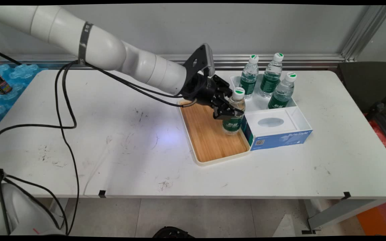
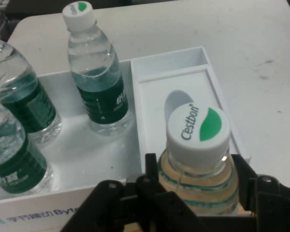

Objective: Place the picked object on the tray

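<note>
Hand (image 1: 228, 108) grasping one water bottle (image 1: 234, 113) over wooden tray (image 1: 209, 137); three bottles (image 1: 270, 80) in white box (image 1: 302, 117).

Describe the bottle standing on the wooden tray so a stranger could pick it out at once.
Find the wooden tray in the middle of the white table, beside the white box that holds three water bottles. At the tray's right edge stands one bottle with a green label. It alone stands outside the box, with the black hand shut round its shoulder.
</note>
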You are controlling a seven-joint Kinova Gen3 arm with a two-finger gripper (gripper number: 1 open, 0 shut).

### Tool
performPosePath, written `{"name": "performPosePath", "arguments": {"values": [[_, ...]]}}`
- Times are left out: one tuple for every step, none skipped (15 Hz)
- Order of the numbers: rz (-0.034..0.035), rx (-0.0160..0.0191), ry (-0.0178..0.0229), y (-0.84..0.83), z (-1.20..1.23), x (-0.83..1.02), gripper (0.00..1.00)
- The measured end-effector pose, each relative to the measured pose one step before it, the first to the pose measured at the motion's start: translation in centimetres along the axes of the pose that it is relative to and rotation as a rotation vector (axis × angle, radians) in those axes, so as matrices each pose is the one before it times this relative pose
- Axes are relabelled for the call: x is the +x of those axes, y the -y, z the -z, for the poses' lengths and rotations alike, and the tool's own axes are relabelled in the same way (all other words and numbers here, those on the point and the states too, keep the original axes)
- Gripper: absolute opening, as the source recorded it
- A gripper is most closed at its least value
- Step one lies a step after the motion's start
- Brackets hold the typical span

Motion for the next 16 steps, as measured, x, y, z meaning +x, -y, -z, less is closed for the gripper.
{"name": "performPosePath", "arguments": {"values": [[0.00112,-0.00201,-0.00042,-0.083,-0.229,-0.151,0.0],[0.00117,-0.00179,0.00034,-0.07,-0.206,-0.161,0.0],[-0.00001,-0.0013,-0.00025,-0.041,-0.177,-0.115,0.0],[0.00012,-0.00089,-0.00012,-0.03,-0.111,-0.075,0.0],[-0.0001,-0.00068,-0.00032,-0.024,-0.163,-0.105,0.0],[0.00001,-0.0003,-0.00003,-0.009,-0.08,-0.053,0.0],[-0.00053,-0.00103,-0.00022,-0.024,-0.19,-0.11,0.0],[-0.00037,-0.00063,-0.00029,-0.015,-0.165,-0.106,0.0],[-0.00051,-0.0006,-0.00004,-0.012,-0.135,-0.084,0.0],[-0.001,-0.00033,-0.00032,0.008,-0.147,-0.086,0.0],[-0.00059,-0.00011,-0.00016,0.006,-0.076,-0.044,0.0],[-0.00062,-0.00004,0.00011,0.013,-0.105,-0.077,0.0],[-0.00044,0.00014,-0.00011,0.012,-0.066,-0.041,0.0],[-0.00077,0.00001,0.00015,0.018,-0.095,-0.068,0.0],[-0.00028,-0.00004,0.00034,0.012,-0.056,-0.051,0.0],[-0.00063,0.00044,0.00009,0.029,-0.078,-0.068,0.0]]}}
